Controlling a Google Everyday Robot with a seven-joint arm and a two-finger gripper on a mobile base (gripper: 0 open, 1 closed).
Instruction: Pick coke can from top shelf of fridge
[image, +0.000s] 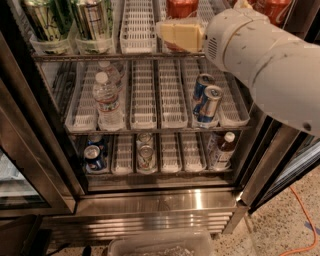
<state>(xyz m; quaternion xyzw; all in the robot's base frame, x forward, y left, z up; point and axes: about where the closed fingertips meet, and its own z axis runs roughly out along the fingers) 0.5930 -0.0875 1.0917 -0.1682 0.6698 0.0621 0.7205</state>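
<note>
Approach step: cream-padded gripper (180, 35), grip state cannot be told, just before red aluminium coke can (181, 7) on white-trayed wire top shelf (137, 27) of stainless fridge (165, 200); next: enclose can squarely.

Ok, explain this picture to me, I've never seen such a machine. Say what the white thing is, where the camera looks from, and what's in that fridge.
The big white shape is the robot's arm, entering the picture from the right. Its gripper, the tan part at the tip, is at the front of the top shelf, right before a red coke can; whether it grips the can cannot be told. The single camera looks down into the open fridge from in front. Up there also stand green-and-silver cans. The middle shelf has water bottles and blue-and-silver cans; the lowest has more cans and a bottle.
</note>
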